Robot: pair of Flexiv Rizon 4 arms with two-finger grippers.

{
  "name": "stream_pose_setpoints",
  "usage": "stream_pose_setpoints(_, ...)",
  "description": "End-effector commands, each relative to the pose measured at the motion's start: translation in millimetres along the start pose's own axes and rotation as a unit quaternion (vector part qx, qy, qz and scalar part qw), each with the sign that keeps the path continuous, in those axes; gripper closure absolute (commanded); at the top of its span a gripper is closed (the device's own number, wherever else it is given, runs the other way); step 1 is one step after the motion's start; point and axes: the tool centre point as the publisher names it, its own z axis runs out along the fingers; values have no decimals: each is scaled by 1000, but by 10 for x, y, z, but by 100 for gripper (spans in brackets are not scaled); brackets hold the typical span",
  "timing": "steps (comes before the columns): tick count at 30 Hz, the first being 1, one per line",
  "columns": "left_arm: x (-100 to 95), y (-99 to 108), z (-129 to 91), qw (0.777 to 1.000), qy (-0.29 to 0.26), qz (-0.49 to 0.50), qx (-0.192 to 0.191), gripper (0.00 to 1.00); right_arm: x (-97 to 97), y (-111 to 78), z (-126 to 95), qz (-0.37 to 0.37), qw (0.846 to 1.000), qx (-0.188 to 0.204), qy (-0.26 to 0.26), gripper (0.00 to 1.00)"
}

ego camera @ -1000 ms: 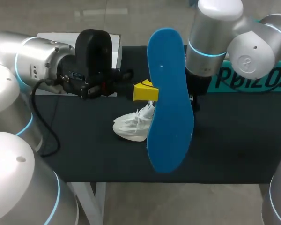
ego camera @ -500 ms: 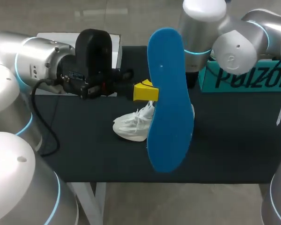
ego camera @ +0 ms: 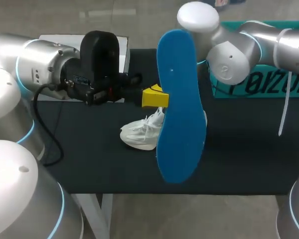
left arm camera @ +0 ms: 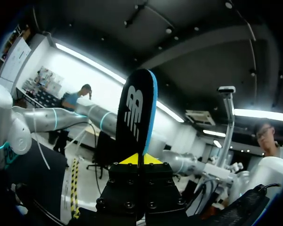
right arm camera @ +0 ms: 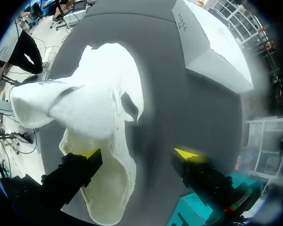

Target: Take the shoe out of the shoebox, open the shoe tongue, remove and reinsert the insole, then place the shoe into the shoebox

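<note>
My left gripper [ego camera: 152,97] is shut on the edge of a blue insole [ego camera: 179,104] and holds it upright high above the table. In the left wrist view the insole [left arm camera: 137,110] shows its black face, pinched between the yellow tips of the left gripper [left arm camera: 140,159]. The white shoe [ego camera: 139,132] lies on the black table, partly hidden behind the insole. In the right wrist view my right gripper [right arm camera: 137,153] hangs open just above the shoe [right arm camera: 99,103], one finger over the shoe's opening and the other beside it. In the head view the insole hides the right gripper.
A teal shoebox [ego camera: 259,84] stands at the back right of the table [ego camera: 79,149], behind my right arm [ego camera: 224,55]. A white box part [right arm camera: 217,42] lies ahead of the right gripper, past the shoe; its corner [ego camera: 123,47] shows at the back left.
My right arm's elbow has swung left. The left arm with the insole and the shoe have not moved.
</note>
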Motion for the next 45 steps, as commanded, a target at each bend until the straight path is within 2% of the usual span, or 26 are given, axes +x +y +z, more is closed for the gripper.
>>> stream_pose_setpoints(1, -12, 0, 10, 1000, 1, 0, 1, 100, -49, 133, 189, -4, 1000, 2, 17, 74)
stream_pose_setpoints(2, -12, 0, 10, 1000, 1, 0, 1, 100, -3, 130, 177, -3, 1000, -6, 19, 100)
stream_pose_setpoints(3, -12, 0, 10, 1000, 1, 0, 1, 100, 59, 124, 157, -9, 999, -15, 27, 100)
stream_pose_setpoints(15, -12, 0, 10, 1000, 1, 0, 1, 100, 59, 124, 157, -9, 999, -15, 27, 100)
stream_pose_setpoints(16, -12, 0, 10, 1000, 1, 0, 1, 100, 137, 77, 54, 12, 999, -3, 37, 100)
stream_pose_setpoints(18, -12, 0, 10, 1000, 1, 0, 1, 100, 251, 48, -154, 57, 997, -9, 43, 100)
stream_pose_setpoints(21, -12, 0, 10, 1000, 1, 0, 1, 100, 327, 55, -410, 194, 979, -51, 32, 100)
stream_pose_setpoints(22, -12, 0, 10, 1000, 1, 0, 1, 100, 345, 60, -440, 232, 971, -47, 31, 100)
stream_pose_setpoints(24, -12, 0, 10, 1000, 1, 0, 1, 100, 375, 58, -487, 329, 942, -59, 12, 100)
stream_pose_setpoints(25, -12, 0, 10, 1000, 1, 0, 1, 100, 383, 76, -514, 392, 914, -101, -24, 100)
stream_pose_setpoints(27, -12, 0, 10, 1000, 1, 0, 1, 100, 374, 138, -534, 431, 888, -152, -48, 100)
stream_pose_setpoints(28, -12, 0, 10, 1000, 1, 0, 1, 100, 345, 200, -558, 447, 868, -208, -58, 100)
stream_pose_setpoints(29, -12, 0, 10, 1000, 1, 0, 1, 100, 307, 256, -574, 433, 869, -231, -67, 100)
stream_pose_setpoints(30, -12, 0, 10, 1000, 1, 0, 1, 100, 267, 295, -591, 403, 877, -248, -82, 100)
stream_pose_setpoints(39, -12, 0, 10, 1000, 1, 0, 1, 100, 267, 295, -591, 403, 877, -248, -82, 100)
stream_pose_setpoints(41, -12, 0, 10, 1000, 1, 0, 1, 100, 153, 204, -639, 485, 827, -268, -98, 100)
stream_pose_setpoints(42, -12, 0, 10, 1000, 1, 0, 1, 100, 127, 170, -646, 519, 807, -264, -105, 100)
stream_pose_setpoints(43, -12, 0, 10, 1000, 1, 0, 1, 100, 110, 112, -638, 569, 773, -267, -91, 100)
stream_pose_setpoints(44, -12, 0, 10, 1000, 1, 0, 1, 100, 121, 108, -634, 584, 763, -264, -85, 100)
stream_pose_setpoints(45, -12, 0, 10, 1000, 1, 0, 1, 100, 140, 98, -626, 610, 741, -268, -86, 100)
